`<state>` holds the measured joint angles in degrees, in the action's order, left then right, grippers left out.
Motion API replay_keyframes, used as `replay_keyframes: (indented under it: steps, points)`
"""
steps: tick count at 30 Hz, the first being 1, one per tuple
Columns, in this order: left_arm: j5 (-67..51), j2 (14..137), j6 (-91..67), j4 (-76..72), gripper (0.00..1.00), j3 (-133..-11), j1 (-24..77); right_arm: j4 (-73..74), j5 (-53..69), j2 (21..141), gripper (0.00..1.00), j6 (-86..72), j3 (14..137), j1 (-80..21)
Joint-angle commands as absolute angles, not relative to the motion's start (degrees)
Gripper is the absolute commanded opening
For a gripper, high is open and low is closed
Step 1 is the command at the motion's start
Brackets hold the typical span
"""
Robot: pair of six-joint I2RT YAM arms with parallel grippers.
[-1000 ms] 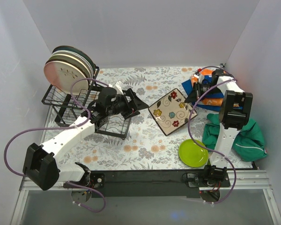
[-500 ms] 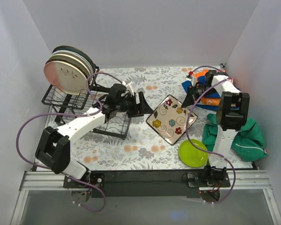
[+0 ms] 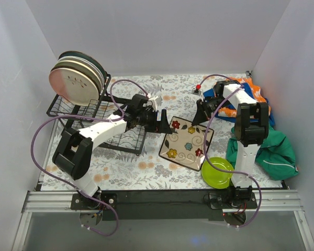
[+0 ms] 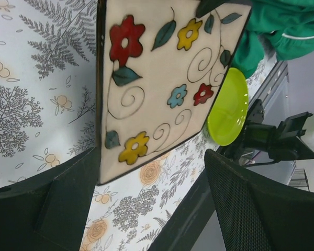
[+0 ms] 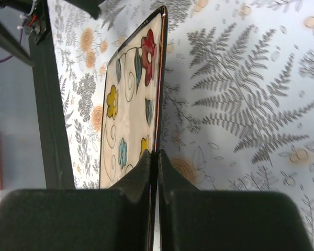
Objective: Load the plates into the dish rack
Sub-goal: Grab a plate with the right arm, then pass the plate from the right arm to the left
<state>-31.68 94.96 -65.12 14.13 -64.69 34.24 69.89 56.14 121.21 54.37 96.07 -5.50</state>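
Left gripper (image 3: 165,127) has advanced, wide open, straddling the floral plate (image 3: 187,142).

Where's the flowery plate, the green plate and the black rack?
flowery plate (image 3: 187,144), top view, middle of its face.
green plate (image 3: 216,172), top view, its middle.
black rack (image 3: 124,142), top view, bare wire bottom.

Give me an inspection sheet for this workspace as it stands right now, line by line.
Surface: fern-print tablecloth, lying flat.
Job's things: round plates stand on edge at the far-left end of the dish rack; square flowered plate held tilted; lime green plate flat near the right arm's base.
Clutter: green cloth and orange-blue cloth at the right.
Grippers: right gripper shut on the square plate's edge; left gripper open at its left side.
Cables: purple cables loop off both arms.
Surroundings: white walls.
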Motion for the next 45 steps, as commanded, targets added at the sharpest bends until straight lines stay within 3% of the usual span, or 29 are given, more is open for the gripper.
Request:
replay_keyframes:
  steps: [1, 10, 20, 33, 38, 43, 44, 45]
  points:
    - [-33.22, 95.80, -61.44, 14.77, 0.79, -66.36, 34.37, 74.00, 62.49, 116.89, 0.01, 65.02, 95.71, -6.15]
    - [-35.41, 101.33, -59.15, 13.89, 0.78, -67.50, 34.28, 75.41, 63.45, 116.28, 0.01, 68.73, 95.45, -6.42]
    - [-42.80, 106.69, -61.34, 6.95, 0.66, -68.73, 34.37, 75.32, 66.27, 117.16, 0.01, 69.08, 95.45, -7.12]
    - [-47.64, 111.09, -65.57, 1.58, 0.27, -69.96, 34.98, 75.23, 69.17, 120.32, 0.01, 67.50, 98.70, -7.56]
    - [-45.97, 110.31, -65.13, 1.49, 0.01, -69.96, 34.89, 75.15, 69.79, 121.46, 0.01, 67.06, 99.49, -7.65]
    - [-42.10, 107.76, -63.73, 2.46, 0.00, -70.93, 34.37, 75.06, 69.09, 122.95, 0.01, 64.79, 100.98, -7.65]
    - [-41.40, 107.41, -63.37, 2.90, 0.00, -71.62, 34.10, 75.06, 68.56, 123.31, 0.06, 64.17, 101.68, -7.56]
    - [-40.70, 106.97, -62.85, 3.34, 0.00, -71.98, 34.01, 74.97, 67.68, 123.57, 0.19, 63.12, 103.26, -7.56]
